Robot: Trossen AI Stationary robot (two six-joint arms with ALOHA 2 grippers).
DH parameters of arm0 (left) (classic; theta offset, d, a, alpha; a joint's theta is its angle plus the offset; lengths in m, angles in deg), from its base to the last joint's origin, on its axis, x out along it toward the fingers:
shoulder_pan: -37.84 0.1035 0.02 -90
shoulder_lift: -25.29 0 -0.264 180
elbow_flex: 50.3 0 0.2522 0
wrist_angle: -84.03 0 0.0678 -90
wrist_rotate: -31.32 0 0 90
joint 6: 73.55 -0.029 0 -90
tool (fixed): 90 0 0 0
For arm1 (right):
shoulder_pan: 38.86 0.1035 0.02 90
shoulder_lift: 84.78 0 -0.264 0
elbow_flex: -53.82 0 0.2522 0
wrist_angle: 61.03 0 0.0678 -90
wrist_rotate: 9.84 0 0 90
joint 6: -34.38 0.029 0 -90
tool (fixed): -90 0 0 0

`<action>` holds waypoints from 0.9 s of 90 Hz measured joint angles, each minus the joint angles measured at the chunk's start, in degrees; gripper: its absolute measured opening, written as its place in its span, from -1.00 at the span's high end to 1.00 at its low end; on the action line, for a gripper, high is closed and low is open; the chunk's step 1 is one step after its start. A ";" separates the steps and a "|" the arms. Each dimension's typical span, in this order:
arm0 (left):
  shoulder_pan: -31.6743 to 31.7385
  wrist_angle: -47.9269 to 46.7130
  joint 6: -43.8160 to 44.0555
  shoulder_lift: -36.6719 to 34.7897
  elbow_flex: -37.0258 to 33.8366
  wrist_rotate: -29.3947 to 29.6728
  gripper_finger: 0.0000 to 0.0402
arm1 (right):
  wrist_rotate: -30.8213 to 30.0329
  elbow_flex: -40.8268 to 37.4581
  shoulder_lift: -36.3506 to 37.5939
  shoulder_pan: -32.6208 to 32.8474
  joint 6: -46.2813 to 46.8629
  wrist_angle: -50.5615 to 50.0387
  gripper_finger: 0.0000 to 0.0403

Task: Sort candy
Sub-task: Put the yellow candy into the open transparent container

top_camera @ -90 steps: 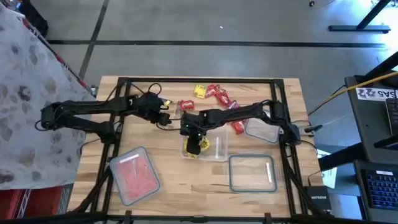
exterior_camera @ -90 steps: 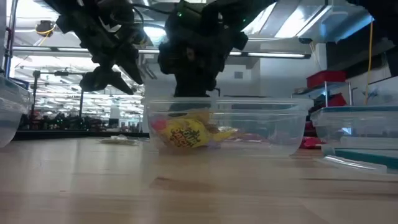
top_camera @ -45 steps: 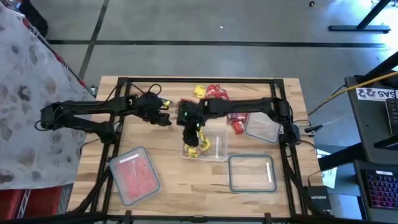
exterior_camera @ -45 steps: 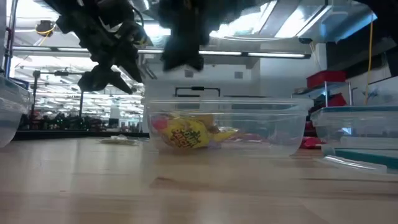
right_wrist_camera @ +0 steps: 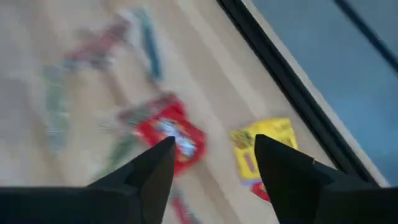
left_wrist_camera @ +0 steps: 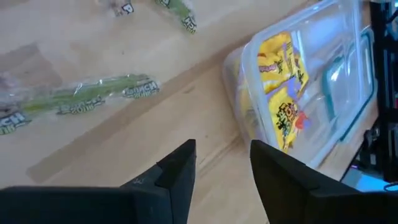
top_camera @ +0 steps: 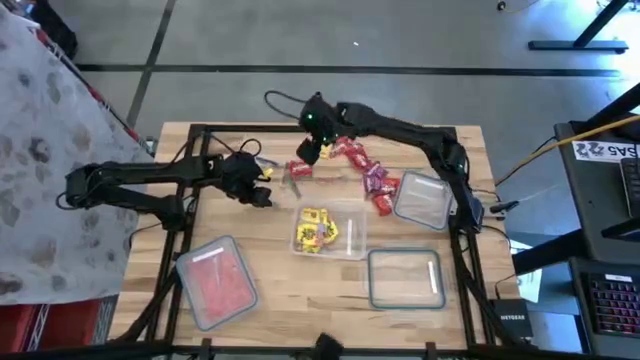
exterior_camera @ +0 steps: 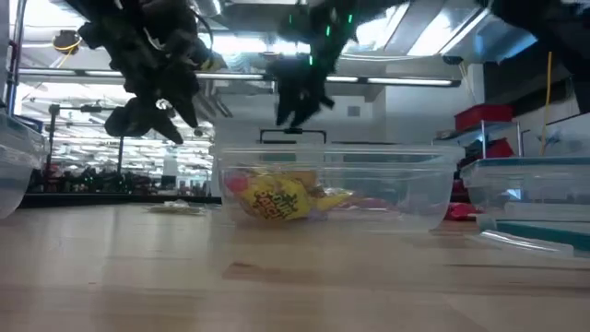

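A pale wooden table (top_camera: 250, 225) with a black frame stands on a grey floor; the low view looks across it into a bright hall with ceiling lights. In the high view, loose candy (top_camera: 355, 160) lies at upper centre of the frame, red, purple and yellow pieces strung toward the right. Below it, at centre, a clear container (top_camera: 345, 232) holds yellow pieces (top_camera: 315, 232); a container of red pieces (top_camera: 218, 283) sits at lower left, an empty one (top_camera: 405, 277) at lower right, another (top_camera: 420, 200) at right.

The right gripper (top_camera: 312, 140) hangs over the top of the candy scatter, its fingers spread with nothing between them. The left gripper (top_camera: 258, 185) hovers left of centre, also parted and holding nothing.

Only the left wrist view shows green wrapped sticks (left_wrist_camera: 93, 93) on the wood beside the yellow container. The right wrist view shows a red piece (right_wrist_camera: 168, 134) and a yellow piece (right_wrist_camera: 258, 152) near the black frame rail.
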 joint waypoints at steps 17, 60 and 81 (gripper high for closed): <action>0.02 0.16 -0.31 0.00 0.00 -1.22 0.32 | 0.36 0.00 -7.30 -3.66 5.16 1.11 -0.28; 0.00 -0.12 -0.50 0.00 0.00 -4.28 0.32 | 2.08 -0.04 -14.31 -4.25 5.60 1.86 0.01; 0.00 -0.10 -0.50 0.00 0.00 -3.95 0.32 | 2.10 -0.04 -14.31 -3.94 4.16 0.53 0.13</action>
